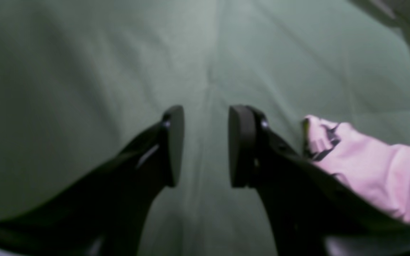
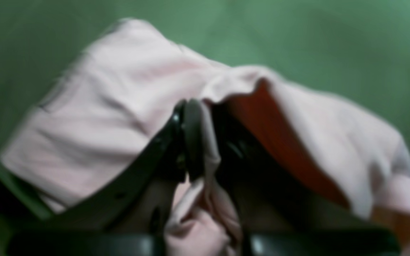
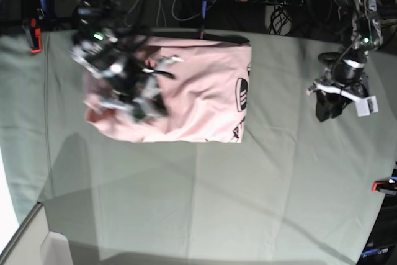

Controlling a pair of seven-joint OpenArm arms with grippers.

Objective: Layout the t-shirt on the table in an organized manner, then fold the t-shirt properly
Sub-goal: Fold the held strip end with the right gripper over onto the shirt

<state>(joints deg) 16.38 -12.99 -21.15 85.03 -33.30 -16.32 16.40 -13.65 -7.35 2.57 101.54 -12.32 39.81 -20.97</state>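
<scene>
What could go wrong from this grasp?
1. Only the right pincer grips the t-shirt, on a bunched fold, so pulling may drag or crumple the garment rather than fold it cleanly.
2. The left pincer is open over the bare table, off the shirt, so the opposite edge has no hold and could shift.

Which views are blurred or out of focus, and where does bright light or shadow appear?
Right wrist view: soft throughout, the pale pink cotton t-shirt hazy. Left wrist view: mildly soft, black jaws legible. Base view: motion blur on the right arm's gripper; sharp elsewhere, with overexposed white at the lower left and broad shadows across the grey-green cloth table.
</scene>
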